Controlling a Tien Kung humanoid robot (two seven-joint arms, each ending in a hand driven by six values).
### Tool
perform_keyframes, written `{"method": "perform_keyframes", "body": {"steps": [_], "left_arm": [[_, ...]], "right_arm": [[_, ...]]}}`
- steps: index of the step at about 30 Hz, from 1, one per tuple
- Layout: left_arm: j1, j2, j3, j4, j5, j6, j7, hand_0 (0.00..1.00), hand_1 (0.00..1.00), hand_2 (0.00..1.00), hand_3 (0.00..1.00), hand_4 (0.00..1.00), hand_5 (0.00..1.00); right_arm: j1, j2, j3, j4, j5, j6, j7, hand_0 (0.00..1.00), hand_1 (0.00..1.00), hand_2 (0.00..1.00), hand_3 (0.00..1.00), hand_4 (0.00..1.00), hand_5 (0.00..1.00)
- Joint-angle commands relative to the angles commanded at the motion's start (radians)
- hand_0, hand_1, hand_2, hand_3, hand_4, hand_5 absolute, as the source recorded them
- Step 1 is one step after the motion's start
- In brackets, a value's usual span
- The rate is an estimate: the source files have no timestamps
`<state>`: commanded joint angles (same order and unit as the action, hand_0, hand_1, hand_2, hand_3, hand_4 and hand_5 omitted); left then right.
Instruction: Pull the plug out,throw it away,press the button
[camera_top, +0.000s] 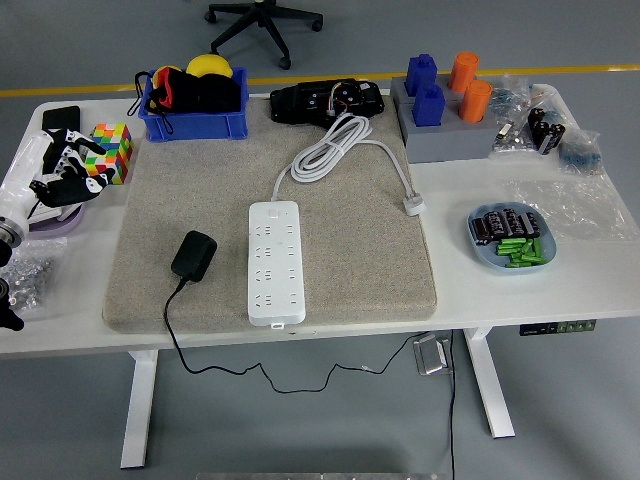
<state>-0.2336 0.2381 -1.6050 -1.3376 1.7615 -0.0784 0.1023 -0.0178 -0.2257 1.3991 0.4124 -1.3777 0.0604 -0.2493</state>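
one grey mat covers white table, grey floor beyond.

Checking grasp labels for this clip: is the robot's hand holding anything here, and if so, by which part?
Nothing is held. The left hand hangs empty at the table's left edge; the black plug lies untouched on the mat.
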Motion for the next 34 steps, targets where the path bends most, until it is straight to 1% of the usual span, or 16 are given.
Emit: {"method": "perform_keyframes", "body": {"steps": [5, 6, 11, 12, 17, 18, 23, 24, 27, 29, 30, 34], "left_arm": [[-0.003, 0.001, 0.002, 0.004, 0.005, -0.002, -0.007, 0.531, 0.636, 0.657, 0.270, 0.889, 0.236], [-0.003, 0.001, 0.002, 0.005, 0.004, 0.000, -0.010, 0.763, 0.829, 0.885, 0.671, 0.950, 0.415], [-0.002, -0.001, 0.000, 0.008, -0.007, 0.008, -0.018, 0.763, 0.829, 0.885, 0.671, 0.950, 0.415], [-0.002, -0.001, -0.001, 0.009, -0.009, 0.007, -0.017, 0.837, 0.893, 0.939, 0.878, 0.980, 0.524], [-0.002, 0.000, -0.003, 0.013, -0.019, 0.005, -0.016, 0.837, 0.893, 0.939, 0.878, 0.980, 0.524], [-0.002, 0.000, -0.004, 0.014, -0.021, 0.005, -0.016, 0.885, 0.943, 0.965, 0.955, 0.988, 0.629], [-0.001, 0.000, -0.007, 0.015, -0.031, 0.001, -0.012, 0.885, 0.943, 0.965, 0.955, 0.988, 0.629], [-0.001, 0.000, -0.007, 0.015, -0.031, 0.002, -0.013, 0.892, 0.949, 0.959, 0.965, 0.987, 0.670], [-0.002, 0.002, -0.005, 0.015, -0.031, 0.003, -0.014, 0.892, 0.949, 0.959, 0.965, 0.987, 0.670], [-0.002, 0.002, -0.003, 0.014, -0.028, 0.010, -0.024, 0.892, 0.949, 0.959, 0.965, 0.987, 0.670], [-0.003, 0.003, -0.003, 0.013, -0.026, 0.012, -0.027, 0.862, 0.896, 0.923, 0.943, 0.988, 0.604], [-0.002, 0.004, -0.001, 0.011, -0.027, 0.016, -0.036, 0.862, 0.896, 0.923, 0.943, 0.988, 0.604]], "right_arm": [[-0.002, 0.002, 0.002, -0.003, -0.002, 0.001, -0.001, 0.773, 0.737, 0.734, 0.736, 0.783, 0.686], [-0.002, 0.002, 0.003, -0.003, -0.002, 0.001, -0.001, 0.773, 0.737, 0.734, 0.736, 0.783, 0.688], [-0.001, 0.002, 0.002, -0.003, -0.002, 0.001, 0.000, 0.773, 0.737, 0.734, 0.736, 0.783, 0.688], [0.000, 0.002, 0.002, -0.003, -0.002, 0.001, 0.000, 0.773, 0.737, 0.734, 0.736, 0.783, 0.688], [0.005, 0.002, -0.002, -0.001, 0.000, 0.000, 0.000, 0.773, 0.737, 0.734, 0.736, 0.783, 0.688], [0.005, 0.001, -0.003, -0.001, -0.001, 0.001, 0.000, 0.773, 0.737, 0.734, 0.736, 0.783, 0.687], [0.005, 0.000, -0.006, -0.003, -0.001, 0.001, 0.000, 0.773, 0.737, 0.734, 0.736, 0.783, 0.687], [0.006, -0.001, -0.007, -0.003, -0.002, 0.001, 0.000, 0.773, 0.737, 0.733, 0.737, 0.783, 0.688], [0.007, -0.002, -0.006, -0.002, -0.002, 0.001, 0.000, 0.773, 0.737, 0.733, 0.737, 0.783, 0.688], [0.009, -0.003, -0.008, -0.002, -0.001, 0.001, 0.000, 0.773, 0.737, 0.733, 0.737, 0.783, 0.688], [0.010, -0.003, -0.008, -0.002, -0.001, 0.001, 0.000, 0.772, 0.737, 0.734, 0.736, 0.783, 0.688], [0.010, -0.005, -0.008, -0.002, 0.000, 0.000, 0.000, 0.772, 0.737, 0.734, 0.736, 0.783, 0.688]]}}
